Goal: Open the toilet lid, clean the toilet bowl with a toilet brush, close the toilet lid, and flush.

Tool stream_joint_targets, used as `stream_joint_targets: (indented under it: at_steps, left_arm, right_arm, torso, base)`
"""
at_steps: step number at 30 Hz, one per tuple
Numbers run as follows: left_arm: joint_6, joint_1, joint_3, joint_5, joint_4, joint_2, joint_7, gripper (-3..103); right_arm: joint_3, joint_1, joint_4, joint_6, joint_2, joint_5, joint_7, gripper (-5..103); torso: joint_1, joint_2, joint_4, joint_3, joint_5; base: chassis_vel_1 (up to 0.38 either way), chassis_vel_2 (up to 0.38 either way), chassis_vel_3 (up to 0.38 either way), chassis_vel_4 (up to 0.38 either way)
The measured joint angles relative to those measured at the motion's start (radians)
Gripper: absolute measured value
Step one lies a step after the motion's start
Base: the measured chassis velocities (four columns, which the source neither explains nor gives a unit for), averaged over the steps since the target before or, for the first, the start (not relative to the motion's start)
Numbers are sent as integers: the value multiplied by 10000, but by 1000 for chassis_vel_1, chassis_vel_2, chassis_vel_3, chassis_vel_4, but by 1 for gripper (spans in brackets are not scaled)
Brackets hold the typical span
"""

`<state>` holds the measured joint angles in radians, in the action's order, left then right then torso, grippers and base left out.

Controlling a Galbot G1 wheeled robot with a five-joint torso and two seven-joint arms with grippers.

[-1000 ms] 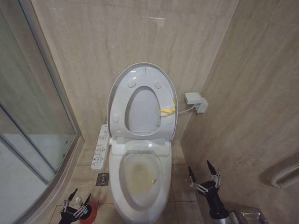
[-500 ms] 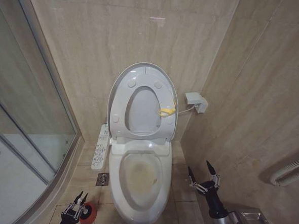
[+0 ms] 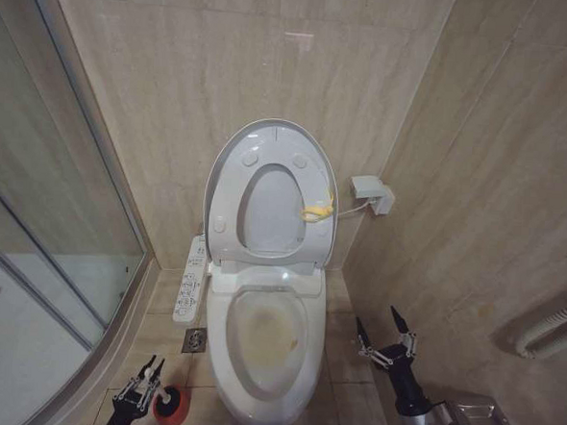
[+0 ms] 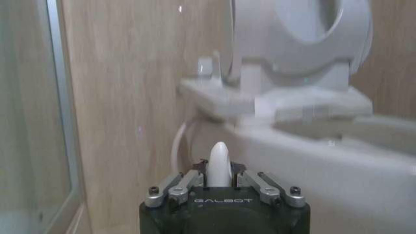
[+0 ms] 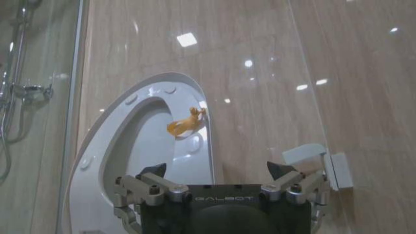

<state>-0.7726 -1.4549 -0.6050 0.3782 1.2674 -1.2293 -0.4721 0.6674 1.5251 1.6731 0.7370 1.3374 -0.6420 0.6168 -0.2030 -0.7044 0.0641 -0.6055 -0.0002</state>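
Left wrist view: our left gripper [image 4: 219,181] pinches the toilet brush [image 4: 219,163] handle; right gripper [image 3: 383,346] spread. A loose pinch could drop it.

Large glossy white plastic oval toilet lid [image 3: 229,185] stands raised, leaning on the tiled wall, seat ring up against it; small yellow loop [image 3: 315,213] hangs at its right edge. White ceramic elongated toilet bowl [image 3: 239,384] sits open below, brownish-yellow stain [image 3: 274,339] inside, white button-panel arm [image 3: 192,279] along its left side. Toilet brush: pale handle tip [image 4: 218,163] upright beside the bowl's outer wall; little round red holder cup [image 3: 168,408] on the floor, left of the bowl's front.
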Motion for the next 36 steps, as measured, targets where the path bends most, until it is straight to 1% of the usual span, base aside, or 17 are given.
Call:
stream_joint_targets:
  at_steps: [2,3,5,8,9,12,13,16,18,22,23,24,27,28,29,33,36]
  left_arm:
    - [5,-271,-41,35,699,50,185,23]
    - [5,-271,-41,35,699,50,185,23]
    - [112,-604,-95,43,1480,72,472,23]
    - [460,-1168,-175,48,2689,62,1022,23]
    - [460,-1168,-175,48,2689,62,1022,23]
    - [806,-1715,-295,49,3797,21,1443,23]
    - [806,-1715,-295,49,3797,21,1443,23]
    - [1101,-2277,-432,32,5075,-14,1961,23]
    - [1156,-2403,-465,26,5375,-19,2063,23]
    - [1246,-3036,-516,14,6958,8,2454,23]
    - [1238,-3184,-490,14,7335,27,2491,23]
    - [1238,-3184,-490,14,7335,27,2491,23]
    - [1354,-3521,-342,14,8516,86,2539,23]
    - [1528,-3597,-228,18,9154,133,2540,23]
    - [1528,-3597,-228,18,9154,133,2540,23]
    - [1962,-3595,20,101,10195,267,2489,23]
    - [2032,-3524,119,133,10304,286,2451,23]
  right_arm:
    - [-22,0,-24,6,19,8,17,100]
    - [-22,0,-24,6,19,8,17,100]
    - [-58,-18,-42,10,37,14,30,100]
    - [-139,-56,-50,11,51,20,37,100]
    - [-139,-56,-50,11,51,20,37,100]
    - [-207,-86,-57,11,50,33,49,100]
    - [-207,-86,-57,11,50,33,49,100]
    - [-246,-95,-70,11,42,35,56,100]
    - [-249,-95,-72,12,41,35,56,100]
    - [-253,-93,-87,13,41,28,68,100]
    - [-253,-90,-98,20,54,24,75,100]
    - [-253,-90,-98,20,54,24,75,100]
    - [-251,-58,-102,44,101,20,101,100]
    - [-251,-32,-76,48,113,19,110,100]
    - [-251,-32,-76,48,113,19,110,100]
    - [-247,5,10,48,69,15,113,100]
    - [-248,5,12,41,34,13,113,100]
  torso:
    - [0,0,1,0,0]
    - [0,0,1,0,0]
    - [0,0,2,0,-1]
    - [0,0,4,0,0]
    - [0,0,4,0,0]
    - [0,0,3,0,0]
    - [0,0,3,0,0]
    - [0,0,2,0,1]
    - [0,0,2,0,1]
    - [0,0,-2,1,1]
    - [0,-1,-1,1,3]
    - [0,-1,-1,1,3]
    - [0,-1,-1,1,4]
    - [0,-1,2,1,6]
    - [0,-1,2,1,6]
    - [1,-1,0,1,7]
    - [1,-1,0,1,6]
  base:
    - [0,0,0,0]
    - [0,0,0,0]
    - [0,0,0,0]
    - [0,0,0,0]
    - [0,0,0,0]
    - [0,0,0,0]
    - [0,0,0,0]
    - [0,0,0,0]
    - [0,0,0,0]
    - [0,0,0,0]
    - [0,0,0,0]
    - [0,0,0,0]
    - [0,0,0,0]
    - [0,0,0,0]
    - [0,0,0,0]
    - [0,0,0,0]
    - [0,0,0,0]
